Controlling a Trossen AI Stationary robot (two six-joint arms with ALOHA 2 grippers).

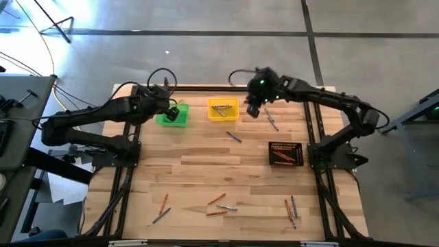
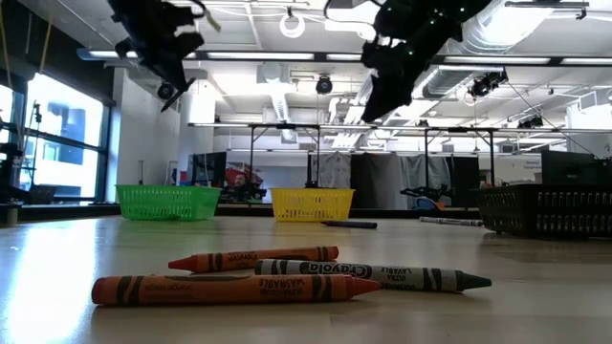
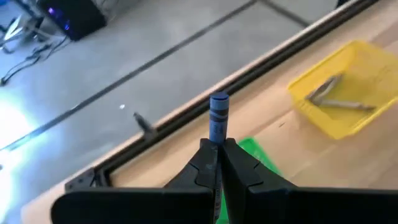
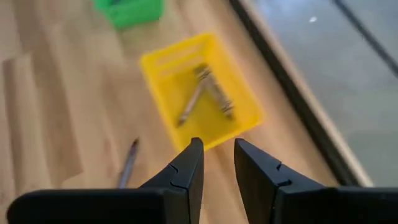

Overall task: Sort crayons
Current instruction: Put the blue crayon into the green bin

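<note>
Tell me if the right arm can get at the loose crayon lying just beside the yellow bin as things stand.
Probably yes. The right gripper hangs open and empty just beside the yellow bin, and the grey crayon lies alone on bare wood nearby, with nothing over it. The left gripper, holding a blue crayon, is over the green bin, clear.

A: What can't be made out here?

B: The blue crayon (image 3: 218,118) shows only its upper end; the left gripper (image 3: 218,152) hides the rest. The green bin (image 3: 256,155) is mostly behind those fingers.

A: And elsewhere?

B: The black bin (image 2: 550,210) is cut by the low view's edge. In the right wrist view, the yellow bin (image 4: 202,87) and its crayons are blurred.
</note>
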